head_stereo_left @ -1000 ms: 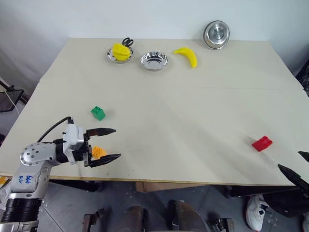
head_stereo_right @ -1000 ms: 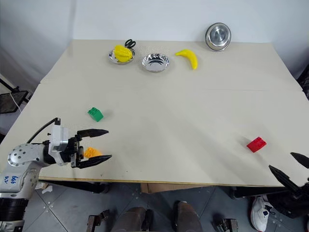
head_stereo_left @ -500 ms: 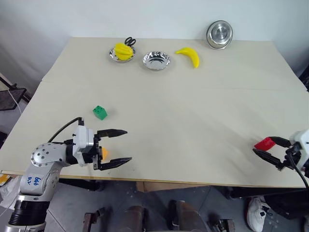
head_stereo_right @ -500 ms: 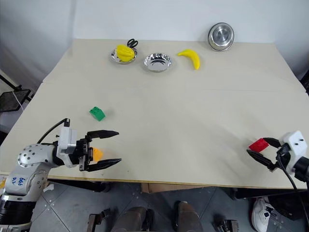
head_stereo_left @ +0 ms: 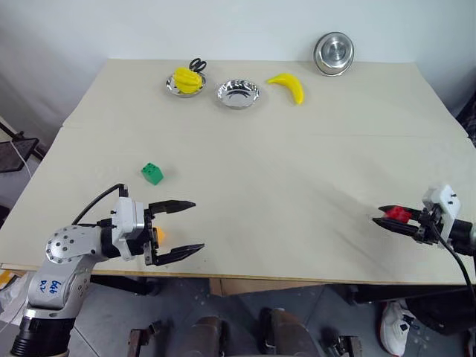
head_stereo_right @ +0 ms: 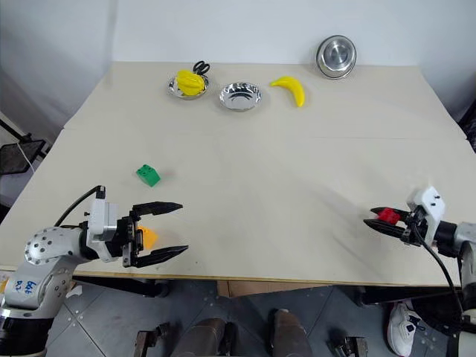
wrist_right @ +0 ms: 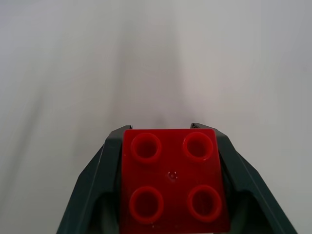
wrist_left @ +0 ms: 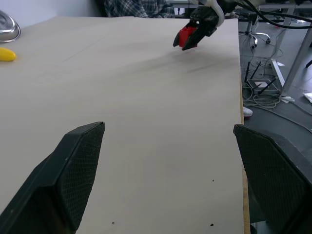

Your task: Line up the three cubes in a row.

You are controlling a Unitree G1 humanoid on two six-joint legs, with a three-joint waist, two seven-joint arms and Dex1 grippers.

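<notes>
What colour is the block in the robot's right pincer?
Red, with four round studs. The red cube shows best in the right wrist view, clamped in the right pincer.

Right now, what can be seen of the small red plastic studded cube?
The small red plastic studded cube looks like glossy moulded plastic, with four round studs in a square on its top face. It sits clamped between the two black fingers of the right gripper, which press on opposite sides. It is near the right front edge of the beige table; whether it touches the surface cannot be told.
</notes>
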